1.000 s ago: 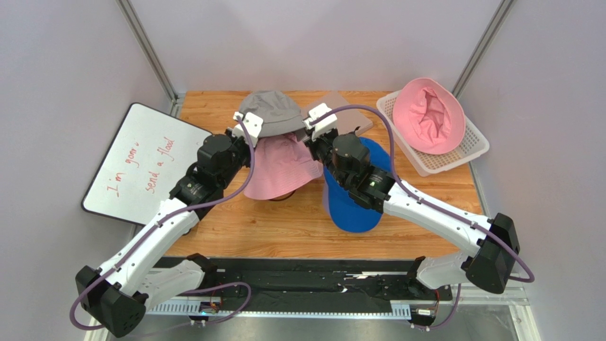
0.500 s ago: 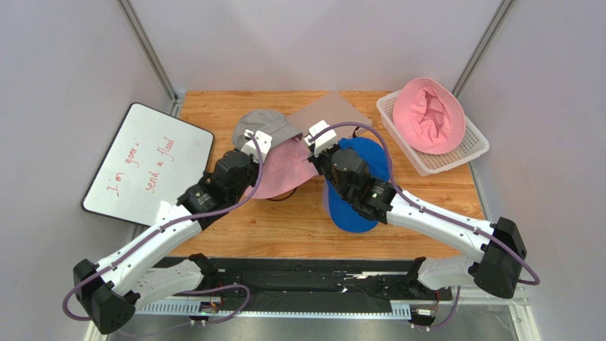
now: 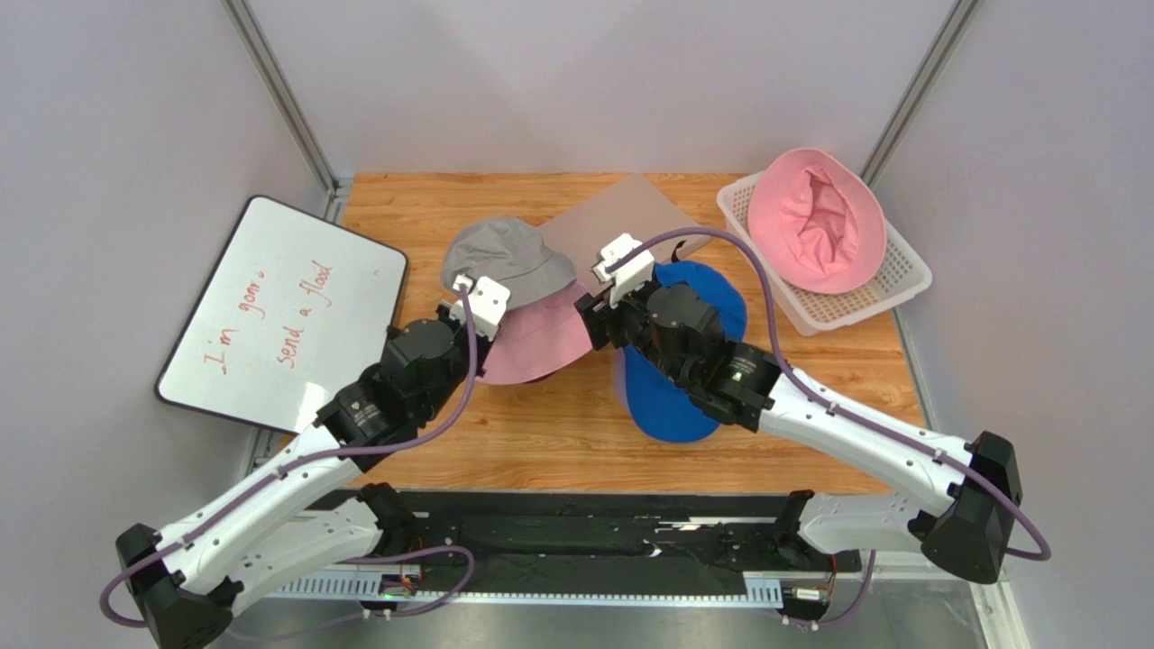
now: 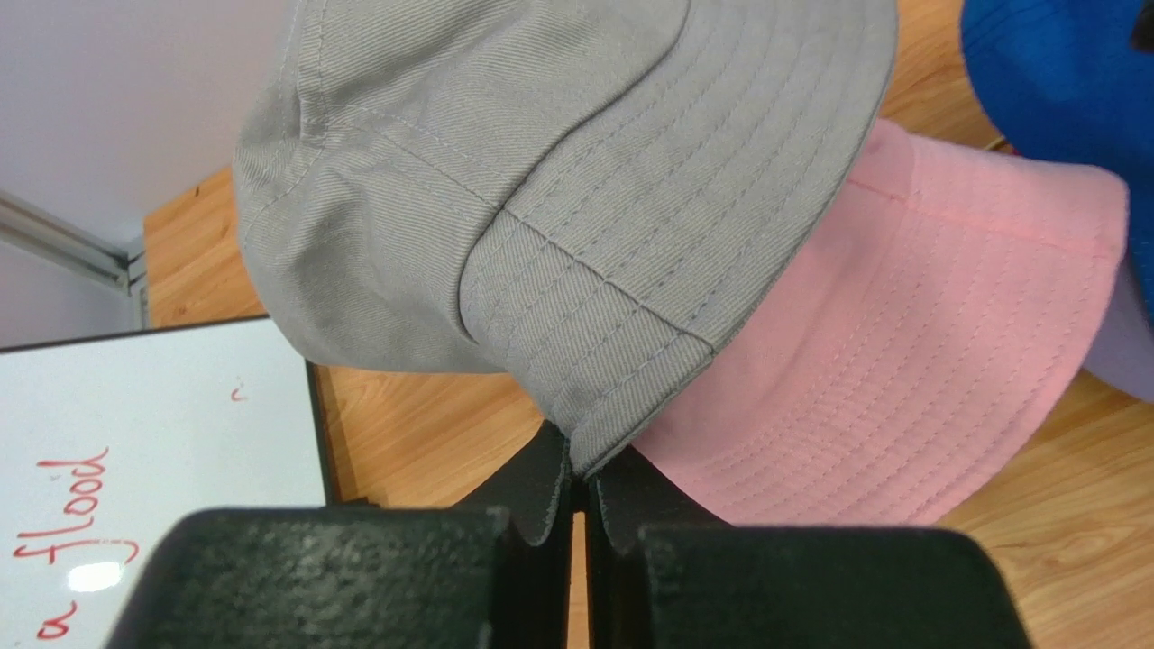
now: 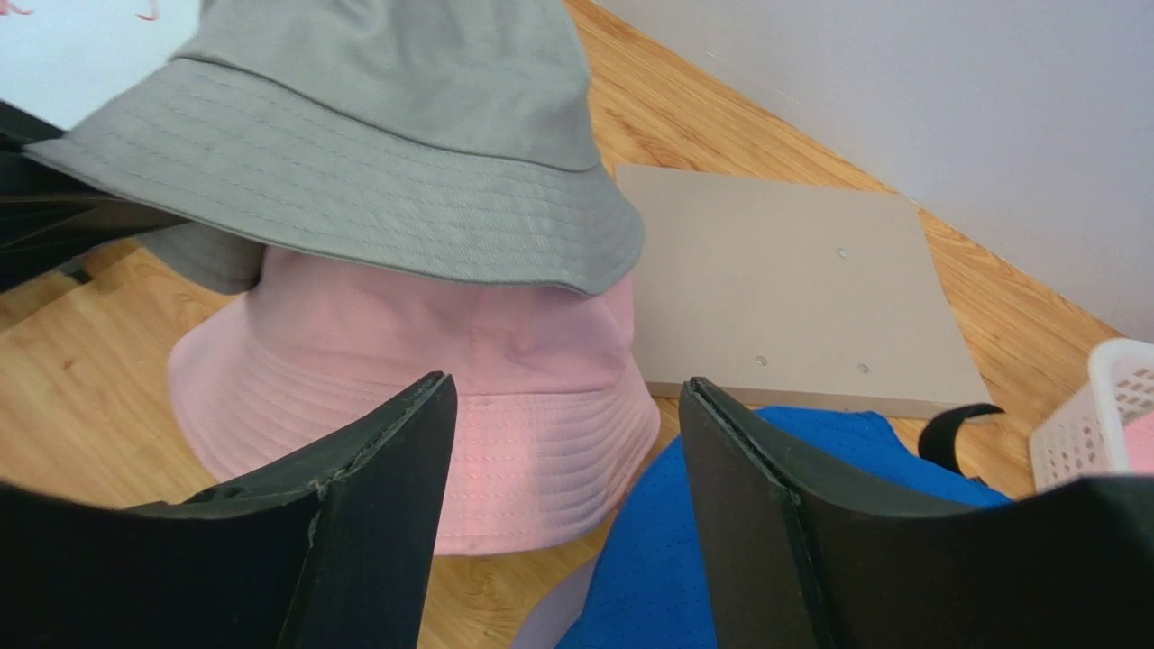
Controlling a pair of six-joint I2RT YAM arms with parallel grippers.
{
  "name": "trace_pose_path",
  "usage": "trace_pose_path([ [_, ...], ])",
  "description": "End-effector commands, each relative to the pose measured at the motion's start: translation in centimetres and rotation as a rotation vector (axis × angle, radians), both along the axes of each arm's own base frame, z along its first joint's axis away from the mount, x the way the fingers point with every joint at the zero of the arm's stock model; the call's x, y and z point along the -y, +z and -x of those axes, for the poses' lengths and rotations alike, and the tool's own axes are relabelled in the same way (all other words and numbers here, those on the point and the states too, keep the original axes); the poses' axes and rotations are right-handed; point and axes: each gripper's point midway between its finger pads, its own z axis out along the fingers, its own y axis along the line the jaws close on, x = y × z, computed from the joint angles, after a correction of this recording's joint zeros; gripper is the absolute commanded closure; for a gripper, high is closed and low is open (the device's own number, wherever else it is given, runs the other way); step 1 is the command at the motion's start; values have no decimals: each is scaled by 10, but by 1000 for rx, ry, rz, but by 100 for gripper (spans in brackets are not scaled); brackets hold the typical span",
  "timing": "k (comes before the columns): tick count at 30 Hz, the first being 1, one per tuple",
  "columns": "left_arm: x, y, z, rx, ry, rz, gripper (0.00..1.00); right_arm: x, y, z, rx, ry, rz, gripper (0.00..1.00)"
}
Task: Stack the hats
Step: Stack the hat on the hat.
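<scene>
A grey bucket hat (image 3: 504,254) lies tilted over a pale pink bucket hat (image 3: 545,346) at mid-table. My left gripper (image 4: 587,467) is shut on the near edge of the grey hat's (image 4: 569,176) brim, with the pink hat's (image 4: 921,352) brim just to its right. My right gripper (image 5: 566,406) stands open just off the pink hat's (image 5: 447,352) right brim, with nothing between its fingers. A blue cap (image 3: 675,395) lies flat on the table under the right arm. Another pink bucket hat (image 3: 817,217) rests upside down in the white basket (image 3: 894,291).
A whiteboard (image 3: 278,311) with red writing overhangs the table's left edge. A tan board (image 3: 623,214) lies flat behind the hats, between them and the basket. The blue cap (image 5: 704,568) shows at the lower right of my right wrist view.
The grey hat has come down toward me onto the pink hat. My right gripper has opened and let go of it. Both arms drew back toward the near edge.
</scene>
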Motion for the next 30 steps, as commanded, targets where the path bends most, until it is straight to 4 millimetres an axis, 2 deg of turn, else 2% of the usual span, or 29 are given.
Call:
trace_pose_path([
  [1,14,19,1,42,-55,37,100,-17,20,18,-1,145,-33,35],
  [3,13,16,-1,34,-45,20,100,-24,12,23,-30,184,-31,35],
  [7,13,13,-2,21,-34,1,100,-35,-17,19,-96,180,-17,36],
  [12,10,18,1,39,-23,-3,100,-44,-45,22,-159,201,-13,34],
  [18,10,24,6,55,-32,12,100,-46,-95,12,-241,154,11,34],
  [20,11,26,8,60,-39,14,100,-47,-98,6,-238,136,-1,36],
  [23,12,26,9,60,-40,6,100,-47,-109,3,-258,119,12,44],
  [27,15,23,10,56,-50,-1,100,-47,-115,-1,-246,102,5,63],
  [30,19,17,11,49,-64,-19,100,-52,-118,-3,-240,102,-25,69],
])
